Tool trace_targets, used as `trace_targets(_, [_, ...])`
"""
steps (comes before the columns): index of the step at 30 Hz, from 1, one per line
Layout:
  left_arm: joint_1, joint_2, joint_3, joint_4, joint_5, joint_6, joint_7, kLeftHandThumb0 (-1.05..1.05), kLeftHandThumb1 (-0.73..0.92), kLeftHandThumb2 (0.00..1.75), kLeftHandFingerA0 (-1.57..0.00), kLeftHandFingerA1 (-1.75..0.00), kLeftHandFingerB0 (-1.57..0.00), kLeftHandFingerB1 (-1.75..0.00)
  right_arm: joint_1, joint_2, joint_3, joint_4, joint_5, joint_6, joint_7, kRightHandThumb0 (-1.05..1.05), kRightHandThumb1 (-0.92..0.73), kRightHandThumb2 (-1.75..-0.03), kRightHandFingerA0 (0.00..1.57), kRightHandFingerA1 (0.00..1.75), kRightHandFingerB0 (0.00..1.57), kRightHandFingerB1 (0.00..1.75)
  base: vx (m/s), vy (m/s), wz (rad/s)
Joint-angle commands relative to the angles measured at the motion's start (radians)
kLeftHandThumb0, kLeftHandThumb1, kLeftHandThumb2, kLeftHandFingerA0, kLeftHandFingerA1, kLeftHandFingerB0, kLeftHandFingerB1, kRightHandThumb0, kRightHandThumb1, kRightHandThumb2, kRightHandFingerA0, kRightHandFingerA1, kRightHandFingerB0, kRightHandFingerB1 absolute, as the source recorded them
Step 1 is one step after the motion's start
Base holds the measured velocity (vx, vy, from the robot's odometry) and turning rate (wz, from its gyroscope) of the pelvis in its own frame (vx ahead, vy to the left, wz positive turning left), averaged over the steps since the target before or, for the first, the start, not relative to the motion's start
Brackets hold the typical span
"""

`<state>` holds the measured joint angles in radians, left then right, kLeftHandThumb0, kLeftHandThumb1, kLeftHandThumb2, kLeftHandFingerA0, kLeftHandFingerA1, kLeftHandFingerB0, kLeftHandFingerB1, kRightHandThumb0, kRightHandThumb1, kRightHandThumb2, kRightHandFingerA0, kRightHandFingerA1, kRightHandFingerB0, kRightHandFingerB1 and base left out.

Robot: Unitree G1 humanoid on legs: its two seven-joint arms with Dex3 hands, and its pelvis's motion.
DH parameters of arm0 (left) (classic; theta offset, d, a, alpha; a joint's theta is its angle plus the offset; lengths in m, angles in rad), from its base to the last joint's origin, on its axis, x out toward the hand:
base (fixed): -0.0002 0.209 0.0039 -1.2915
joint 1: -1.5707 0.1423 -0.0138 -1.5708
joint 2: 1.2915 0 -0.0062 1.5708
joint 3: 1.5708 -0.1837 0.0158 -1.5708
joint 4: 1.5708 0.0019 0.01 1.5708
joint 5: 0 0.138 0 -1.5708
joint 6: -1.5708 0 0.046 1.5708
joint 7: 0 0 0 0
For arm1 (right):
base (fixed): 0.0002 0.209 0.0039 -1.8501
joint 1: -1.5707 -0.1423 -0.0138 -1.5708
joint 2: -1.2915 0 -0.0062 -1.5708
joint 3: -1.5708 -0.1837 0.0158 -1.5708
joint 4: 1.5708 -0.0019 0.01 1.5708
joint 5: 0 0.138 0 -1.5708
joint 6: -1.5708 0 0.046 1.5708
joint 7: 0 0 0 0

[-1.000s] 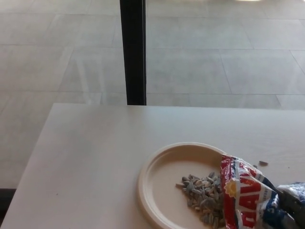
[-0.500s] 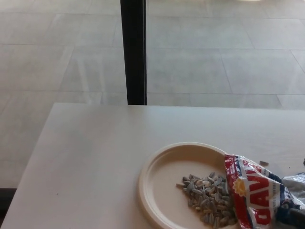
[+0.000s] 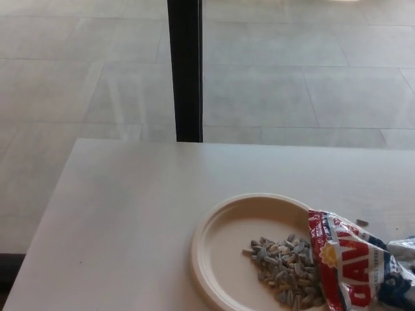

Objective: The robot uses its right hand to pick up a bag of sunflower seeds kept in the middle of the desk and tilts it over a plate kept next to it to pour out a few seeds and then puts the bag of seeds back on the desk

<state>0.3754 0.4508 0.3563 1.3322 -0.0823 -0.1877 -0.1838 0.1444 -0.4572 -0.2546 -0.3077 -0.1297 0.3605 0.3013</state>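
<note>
Robot hand unseen, bag (image 3: 353,265) mouth toward plate (image 3: 224,233)

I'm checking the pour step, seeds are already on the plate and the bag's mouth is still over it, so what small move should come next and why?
Probably swing the sunflower seed bag rightward off the plate and set it on the bare desk. A pile of seeds already lies on the plate, so the pour looks done, and the bag's mouth overlaps the plate's right rim. Neither hand is in view, so the grasp cannot be confirmed.
</note>
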Motion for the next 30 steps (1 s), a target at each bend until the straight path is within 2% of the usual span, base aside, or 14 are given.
trace_targets(1, [0.000,0.007,0.015,-0.004,-0.017,-0.002,-0.010,-0.76,0.73,0.62,-0.63,-0.60,-0.51,-0.44,0.049,0.049,-0.325,0.012,0.267,0.036,0.027,-1.05,-0.81,-0.64,0.00,0.00,0.00,0.00,0.00,0.000,0.00])
trace_targets(4, [-0.003,0.004,0.029,-0.002,-0.028,0.002,-0.014,-0.72,0.72,0.62,-0.64,-0.62,-0.52,-0.45,0.056,0.044,-0.493,0.096,0.407,0.052,0.093,-0.98,-0.82,-0.76,0.00,0.00,0.00,0.00,0.00,0.000,0.00])
trace_targets(6, [-0.010,0.013,0.001,0.001,0.005,-0.001,0.002,-0.73,0.74,0.63,-0.61,-0.57,-0.52,-0.42,0.068,0.057,-0.762,0.259,0.540,0.003,0.045,-0.97,-0.68,-0.87,0.00,0.00,0.00,0.03,0.00,0.000,0.00])
trace_targets(10, [-0.019,0.008,0.007,0.004,0.002,0.006,0.018,-0.75,0.73,0.63,-0.63,-0.58,-0.52,-0.43,0.035,0.008,-0.940,0.485,0.595,-0.038,-0.008,-0.93,-0.81,-0.73,0.00,0.00,0.00,0.00,0.00,0.000,0.00])
trace_targets(11, [-0.020,0.007,0.014,0.005,-0.005,0.008,0.013,-0.75,0.73,0.62,-0.61,-0.57,-0.50,-0.43,0.031,0.000,-0.985,0.537,0.613,-0.048,-0.030,-0.92,-0.78,-0.78,0.00,0.00,0.00,0.00,0.00,0.000,0.00])
trace_targets(12, [-0.023,0.005,0.024,0.006,-0.016,0.015,0.009,-0.75,0.72,0.62,-0.62,-0.59,-0.51,-0.44,0.007,0.007,-1.037,0.572,0.614,-0.062,-0.125,-1.05,-0.72,-1.07,0.00,0.23,0.00,0.13,0.00,0.000,0.00])
trace_targets(13, [-0.023,0.005,0.025,0.006,-0.016,0.015,0.009,-0.75,0.72,0.62,-0.62,-0.59,-0.51,-0.44,0.005,0.006,-1.040,0.575,0.612,-0.062,-0.122,-1.05,-0.72,-1.07,0.00,0.23,0.00,0.13,0.00,0.000,0.00])
trace_targets(14, [-0.018,0.006,0.023,0.003,-0.014,0.002,0.008,-0.77,0.73,0.62,-0.62,-0.60,-0.53,-0.43,-0.030,0.014,-1.082,0.693,0.581,-0.180,-0.282,-1.05,-0.72,-1.06,0.00,0.23,0.00,0.14,0.00,0.000,0.00])
trace_targets(18, [-0.038,0.003,0.039,-0.003,-0.034,0.009,-0.009,-0.74,0.71,0.61,-0.61,-0.61,-0.51,-0.45,-0.079,-0.042,-1.187,1.021,0.658,-0.322,-0.383,-1.05,-0.70,-0.99,0.00,0.29,0.00,0.22,0.00,0.000,0.00])
trace_targets(19, [-0.040,0.002,0.039,-0.003,-0.033,0.009,-0.005,-0.74,0.71,0.61,-0.61,-0.61,-0.51,-0.45,-0.072,-0.040,-1.191,1.046,0.666,-0.329,-0.372,-1.05,-0.70,-0.99,0.00,0.29,0.00,0.22,0.00,0.000,0.00])
trace_targets(20, [-0.040,0.002,0.044,-0.006,-0.040,0.013,-0.009,-0.73,0.71,0.61,-0.57,-0.60,-0.50,-0.44,-0.052,0.010,-1.196,1.030,0.662,-0.310,-0.395,-0.77,-0.91,-0.67,0.00,0.00,0.00,0.00,0.00,0.000,0.00])
trace_targets(28, [-0.039,0.005,0.026,-0.008,-0.016,-0.004,0.004,-0.73,0.73,0.62,-0.58,-0.60,-0.49,-0.43,-0.003,0.270,-1.141,0.799,0.500,-0.163,-0.566,-0.69,-0.87,-0.65,0.00,0.00,0.00,0.00,0.00,0.000,0.00])
trace_targets(29, [-0.046,0.003,0.030,-0.005,-0.020,0.004,0.002,-0.72,0.57,0.98,-0.52,-0.64,-0.41,-0.55,0.024,0.279,-1.090,0.841,0.455,-0.175,-0.539,-0.71,-0.85,-0.65,0.00,0.00,0.00,0.00,0.00,0.000,0.00])
trace_targets(30, [-0.048,0.003,0.023,-0.003,-0.011,0.006,0.014,-0.73,0.74,0.63,-0.58,-0.56,-0.49,-0.44,0.028,0.273,-1.070,0.877,0.430,-0.161,-0.550,-0.90,-0.62,-0.98,0.00,0.38,0.00,0.33,0.00,0.000,0.00])
